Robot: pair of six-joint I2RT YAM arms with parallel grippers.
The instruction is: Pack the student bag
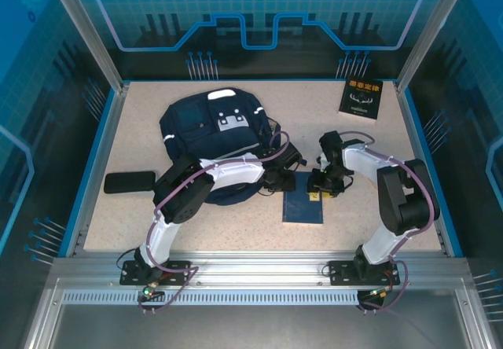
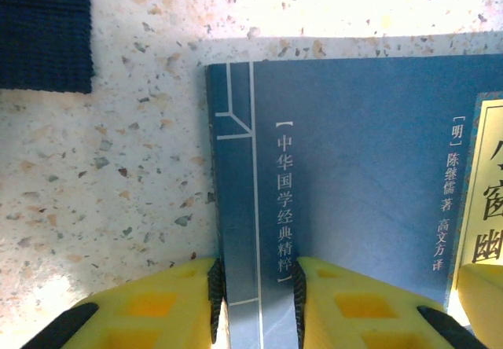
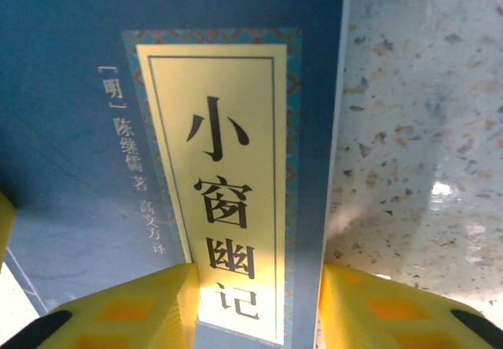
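Student bag [image 1: 212, 125], soft navy fabric backpack: likely floppy; lift by white handle patch [image 1: 221, 95]. Left gripper [image 2: 255, 278], right gripper [image 3: 259, 274]: agape over flat blue book [image 1: 302, 207].

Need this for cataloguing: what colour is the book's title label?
Title label: pale yellow with black characters; best in right wrist view.

"小窗幽记" on blue book [image 3: 63, 90]
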